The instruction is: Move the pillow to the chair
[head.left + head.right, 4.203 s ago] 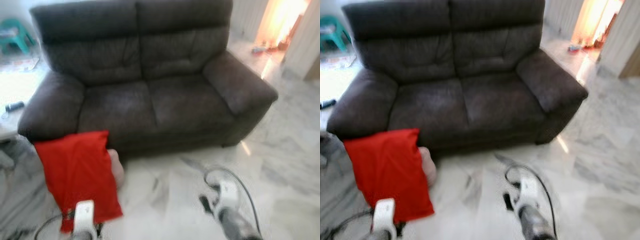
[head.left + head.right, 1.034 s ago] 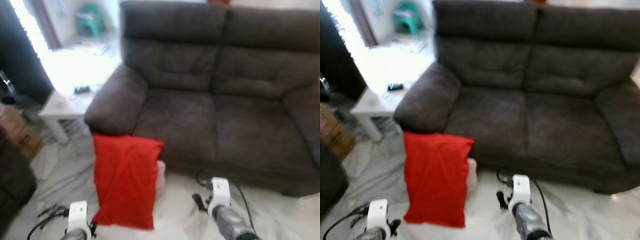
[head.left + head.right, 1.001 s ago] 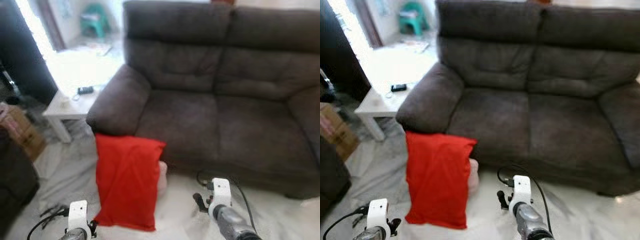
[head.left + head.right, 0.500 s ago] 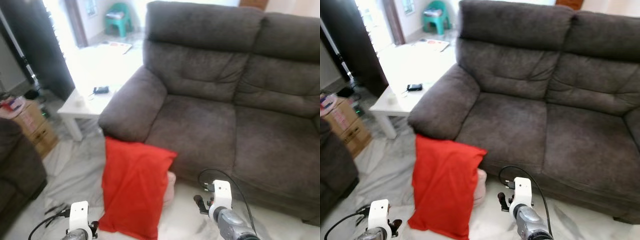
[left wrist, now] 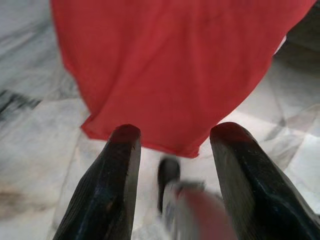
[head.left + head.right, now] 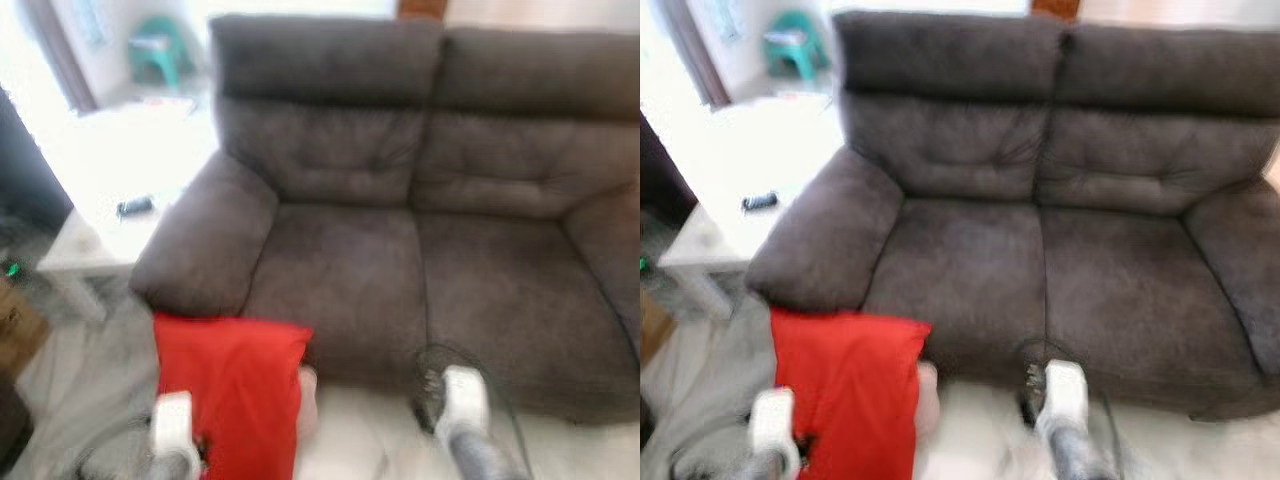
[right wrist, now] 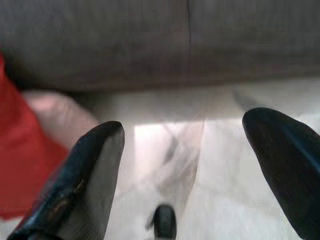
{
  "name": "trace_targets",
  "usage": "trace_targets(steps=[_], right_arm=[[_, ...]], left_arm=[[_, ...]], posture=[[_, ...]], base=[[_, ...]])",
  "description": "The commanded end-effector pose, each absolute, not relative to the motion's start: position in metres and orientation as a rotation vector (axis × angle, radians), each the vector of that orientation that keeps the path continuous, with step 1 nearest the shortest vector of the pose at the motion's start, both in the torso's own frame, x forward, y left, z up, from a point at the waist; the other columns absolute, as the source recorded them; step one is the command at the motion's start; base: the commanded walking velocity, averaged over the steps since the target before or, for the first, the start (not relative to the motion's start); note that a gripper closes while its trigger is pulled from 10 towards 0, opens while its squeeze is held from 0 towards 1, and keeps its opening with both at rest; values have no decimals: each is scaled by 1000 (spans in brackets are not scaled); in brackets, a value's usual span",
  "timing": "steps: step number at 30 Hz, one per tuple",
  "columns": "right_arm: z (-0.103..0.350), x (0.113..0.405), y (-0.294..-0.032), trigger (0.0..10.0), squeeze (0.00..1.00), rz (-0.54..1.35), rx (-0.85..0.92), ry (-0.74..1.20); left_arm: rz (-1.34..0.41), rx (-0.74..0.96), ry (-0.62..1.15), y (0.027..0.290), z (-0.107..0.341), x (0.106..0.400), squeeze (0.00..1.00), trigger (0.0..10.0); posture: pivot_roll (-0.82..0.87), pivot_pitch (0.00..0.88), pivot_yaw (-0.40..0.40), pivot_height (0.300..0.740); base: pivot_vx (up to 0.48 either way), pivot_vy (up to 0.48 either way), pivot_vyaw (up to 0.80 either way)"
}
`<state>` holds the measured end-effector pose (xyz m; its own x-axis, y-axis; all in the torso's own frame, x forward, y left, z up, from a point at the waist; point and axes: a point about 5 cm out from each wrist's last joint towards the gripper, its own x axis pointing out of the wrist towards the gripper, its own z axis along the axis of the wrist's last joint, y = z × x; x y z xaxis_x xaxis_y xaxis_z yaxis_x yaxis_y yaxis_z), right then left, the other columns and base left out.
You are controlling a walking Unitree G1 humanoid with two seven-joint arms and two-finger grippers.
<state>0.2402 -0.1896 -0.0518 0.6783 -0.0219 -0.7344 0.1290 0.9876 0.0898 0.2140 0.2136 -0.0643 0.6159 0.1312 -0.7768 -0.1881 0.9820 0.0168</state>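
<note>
Since half a second ago the whole picture has swung — the camera moved, and the sofa now sits more squarely ahead, blurred, while the red pillow leans in the same spot on the floor against the sofa's front, just below its armrest.

Left claw hangs low over the marble floor just short of the pillow's lower edge, its two black fingers spread apart with nothing between them. Right claw is likewise open and empty, pointed at the floor before the sofa's base, with the red pillow and a pale pink thing beside it off to one side.

In the head views both arms show at the bottom edge — the left arm in front of the pillow, the right arm before the sofa's middle. A white tabletop beside the sofa carries a small dark object. A teal stool stands far back.
</note>
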Motion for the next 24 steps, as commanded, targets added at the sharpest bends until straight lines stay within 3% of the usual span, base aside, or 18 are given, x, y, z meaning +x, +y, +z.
trace_targets(steps=[1,5,15,24], right_arm=[[-52,242,-180,10000,0,-63,148,820],[-52,242,-180,10000,0,-64,147,819],[-51,243,-180,10000,0,-38,129,811],[-51,243,-180,10000,0,-40,131,807]], left_arm=[[212,-62,925,223,-69,203,0,10000],[211,-61,926,223,-69,203,0,10000],[202,-61,924,222,-69,203,0,10000],[197,-63,924,222,-69,203,0,10000]], posture=[[34,3,-27,740],[35,3,-28,740],[35,3,-28,740],[34,3,-27,740]], base=[[262,0,0],[260,0,0],[0,0,0],[0,0,800]])
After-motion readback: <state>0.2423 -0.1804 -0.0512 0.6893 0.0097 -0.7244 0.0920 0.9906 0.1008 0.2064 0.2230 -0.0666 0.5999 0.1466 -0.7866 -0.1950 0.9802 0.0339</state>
